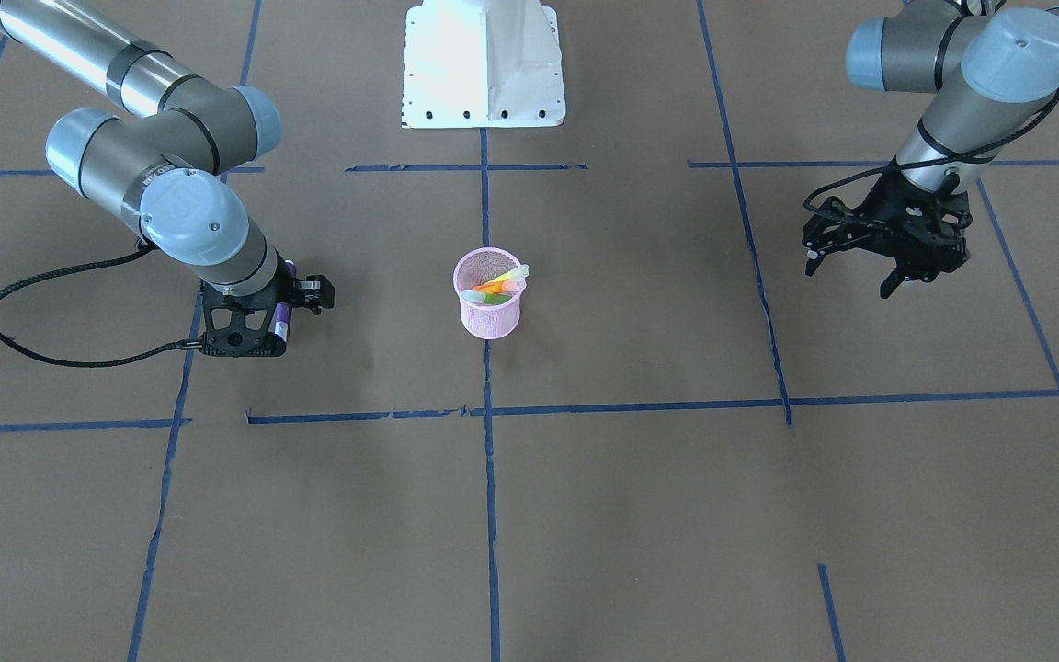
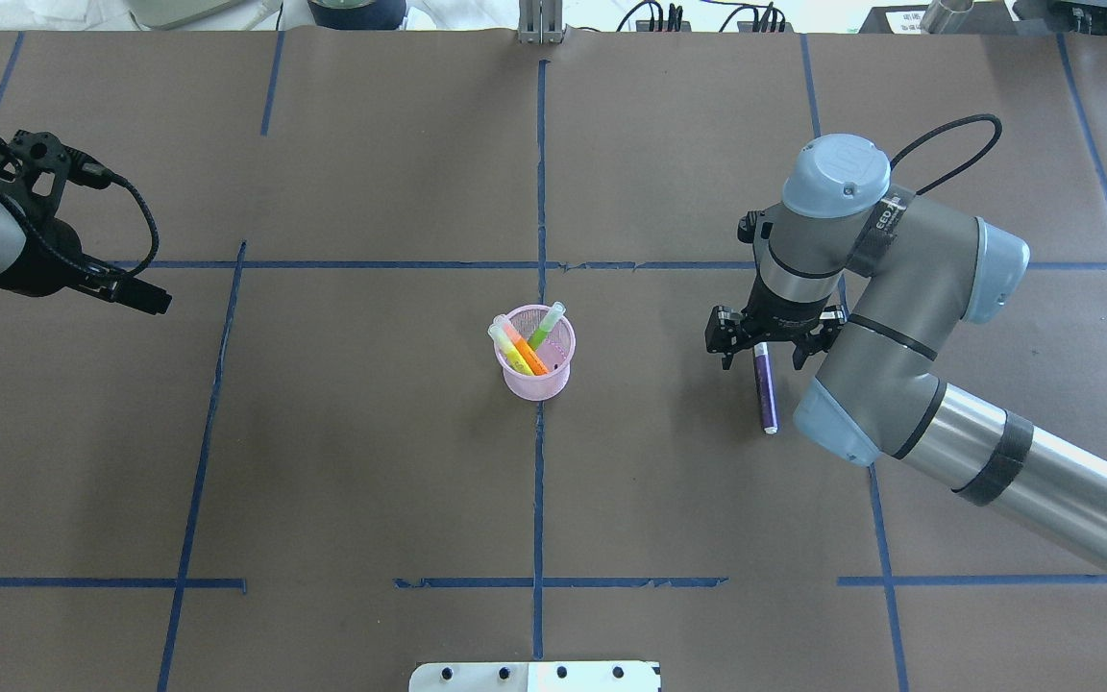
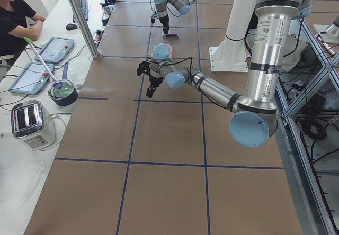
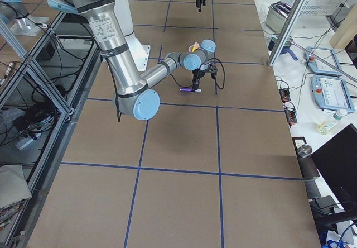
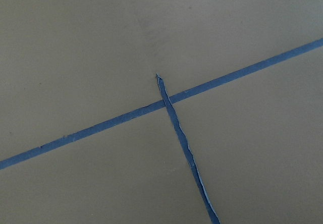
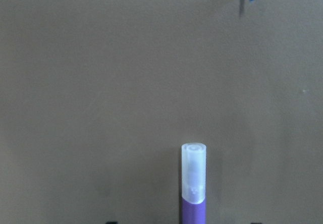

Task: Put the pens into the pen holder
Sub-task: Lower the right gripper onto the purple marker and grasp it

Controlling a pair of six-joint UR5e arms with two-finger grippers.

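The pink mesh pen holder (image 2: 536,370) stands at the table's middle, also in the front view (image 1: 487,311). It holds an orange pen (image 2: 527,354), a green pen (image 2: 544,329) and a yellow-green one (image 2: 507,348), leaning with pale caps up. The purple pen (image 2: 765,394) lies flat on the table to the holder's right. My right gripper (image 2: 763,351) is down at its far end, open, with jaws either side of it. In the right wrist view the purple pen (image 6: 194,204) points away, pale cap first. My left gripper (image 1: 848,280) is open and empty, held above the table far to the left.
The white robot base (image 1: 483,64) stands at the table's near middle edge. Blue tape lines (image 1: 489,405) cross the brown surface. In the left view an operator (image 3: 16,18), tablets and a toaster (image 3: 30,123) are at a side table beyond the far edge.
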